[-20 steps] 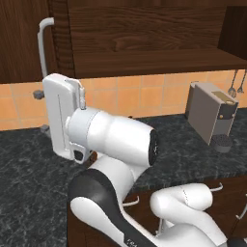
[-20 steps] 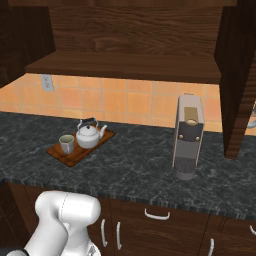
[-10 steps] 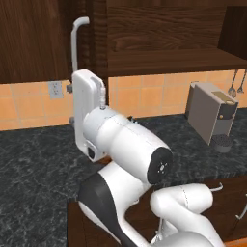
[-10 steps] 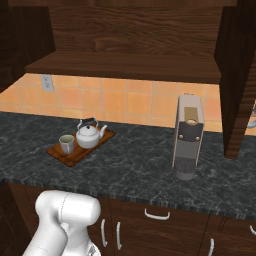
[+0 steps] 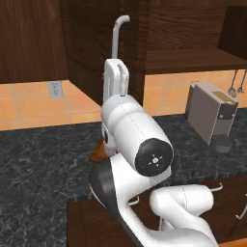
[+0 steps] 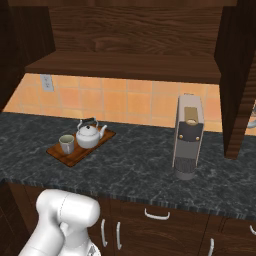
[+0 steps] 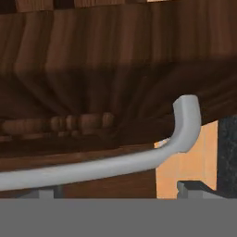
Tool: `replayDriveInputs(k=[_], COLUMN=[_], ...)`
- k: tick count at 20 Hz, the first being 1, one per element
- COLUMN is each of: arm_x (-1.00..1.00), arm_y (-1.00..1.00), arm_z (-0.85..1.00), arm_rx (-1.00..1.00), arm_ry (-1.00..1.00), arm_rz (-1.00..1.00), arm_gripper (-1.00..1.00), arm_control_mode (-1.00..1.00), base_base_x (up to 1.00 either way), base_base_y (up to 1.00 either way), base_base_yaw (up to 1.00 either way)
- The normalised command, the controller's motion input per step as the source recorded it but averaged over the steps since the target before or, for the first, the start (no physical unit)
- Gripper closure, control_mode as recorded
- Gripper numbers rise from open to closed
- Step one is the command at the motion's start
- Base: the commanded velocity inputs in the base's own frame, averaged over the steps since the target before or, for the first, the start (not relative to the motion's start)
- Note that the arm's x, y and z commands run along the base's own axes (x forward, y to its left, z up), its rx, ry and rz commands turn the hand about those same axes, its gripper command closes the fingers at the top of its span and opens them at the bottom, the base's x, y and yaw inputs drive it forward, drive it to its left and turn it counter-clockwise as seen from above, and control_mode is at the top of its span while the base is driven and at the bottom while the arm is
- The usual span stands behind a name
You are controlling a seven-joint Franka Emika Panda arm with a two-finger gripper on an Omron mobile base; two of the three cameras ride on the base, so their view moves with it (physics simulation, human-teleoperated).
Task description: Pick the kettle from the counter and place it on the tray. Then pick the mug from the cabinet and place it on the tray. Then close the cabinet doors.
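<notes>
The white kettle (image 6: 89,135) and the pale mug (image 6: 66,144) stand side by side on the reddish-brown tray (image 6: 75,155) on the dark counter (image 6: 130,170). My gripper (image 7: 120,190) is open, its fingertips (image 7: 194,187) wide apart right against the left cabinet door (image 7: 115,69), just below that door's silver bar handle (image 7: 115,165). In the left base view my white hand (image 5: 116,79) presses on this door (image 5: 91,53) under the handle (image 5: 118,34), which stands partly swung in. The right door (image 6: 240,75) hangs open. The cabinet shelf (image 6: 125,65) is bare.
A boxy grey-brown coffee machine (image 6: 187,135) stands on the counter to the right of the tray. A wall socket (image 5: 56,89) sits on the orange tiles. Utensils (image 5: 236,82) hang at the far right. Drawers with curved handles (image 6: 157,216) run below the counter.
My hand has swept to the right with the left cabinet door, which has swung further toward shut. The kettle, mug and tray have not moved.
</notes>
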Motion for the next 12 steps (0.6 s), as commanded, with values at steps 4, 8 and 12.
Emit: replayDriveInputs(k=[4, 8, 12], arm_x=[0.3, 0.33, 0.36], arm_y=[-0.74, -0.77, -0.77], arm_z=[0.04, 0.02, 0.0], arm_rx=[0.0, 0.0, 0.0], arm_ry=[0.1, 0.13, 0.11], arm_rz=[-0.32, -0.25, -0.21], arm_gripper=[-1.0, -1.0, -1.0], arm_control_mode=[-1.0, -1.0, -1.0], base_base_x=[0.0, 0.0, 0.0], base_base_y=[0.0, 0.0, 0.0], base_base_yaw=[0.0, 0.0, 0.0])
